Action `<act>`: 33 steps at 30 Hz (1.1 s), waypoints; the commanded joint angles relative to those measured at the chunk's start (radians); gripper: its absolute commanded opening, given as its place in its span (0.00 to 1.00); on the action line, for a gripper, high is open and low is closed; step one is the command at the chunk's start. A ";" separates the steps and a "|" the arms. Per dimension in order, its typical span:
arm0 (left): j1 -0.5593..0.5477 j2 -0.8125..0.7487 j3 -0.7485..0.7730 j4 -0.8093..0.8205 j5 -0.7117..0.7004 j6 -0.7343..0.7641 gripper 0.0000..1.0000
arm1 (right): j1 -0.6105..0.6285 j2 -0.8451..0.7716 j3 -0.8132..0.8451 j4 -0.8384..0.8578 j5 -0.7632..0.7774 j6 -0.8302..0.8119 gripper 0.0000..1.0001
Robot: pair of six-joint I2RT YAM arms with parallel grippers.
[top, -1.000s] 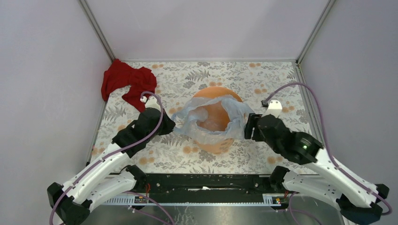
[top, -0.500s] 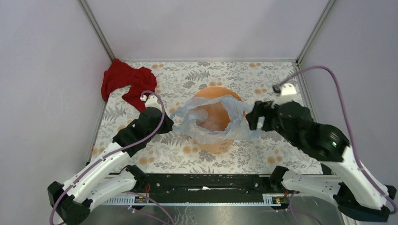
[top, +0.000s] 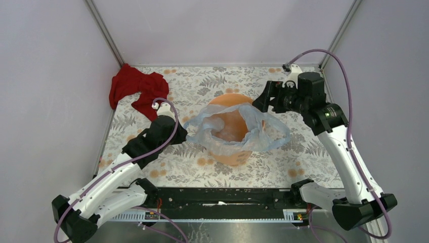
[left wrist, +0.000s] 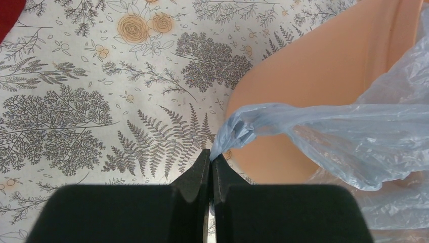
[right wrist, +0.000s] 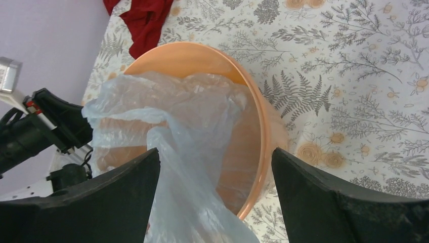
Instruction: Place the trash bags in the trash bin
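Note:
The orange trash bin [top: 230,157] stands in the middle of the table. The pale blue trash bag [top: 226,145] lies partly inside it, and its right side spills over the rim onto the table [top: 277,135]. My left gripper [top: 183,134] is shut on the bag's left edge [left wrist: 230,134], just left of the bin's wall [left wrist: 324,66]. My right gripper [top: 261,104] is open and empty, raised above the bin's far right rim. In the right wrist view the bag [right wrist: 192,152] and the bin's rim [right wrist: 263,126] show between its spread fingers [right wrist: 324,197].
A red cloth [top: 135,87] lies at the table's far left corner and also shows in the right wrist view [right wrist: 146,20]. Grey walls close in the floral-patterned table [top: 313,152] on three sides. A black rail runs along the near edge.
My right gripper let go of the bag's right edge, rose and swung toward the far side. The freed edge has slumped onto the table right of the bin. The left arm stayed still.

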 commanded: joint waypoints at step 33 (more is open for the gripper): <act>0.006 -0.025 0.529 -0.238 0.107 0.180 0.99 | -0.078 -0.182 -0.200 0.105 -0.234 -0.047 0.00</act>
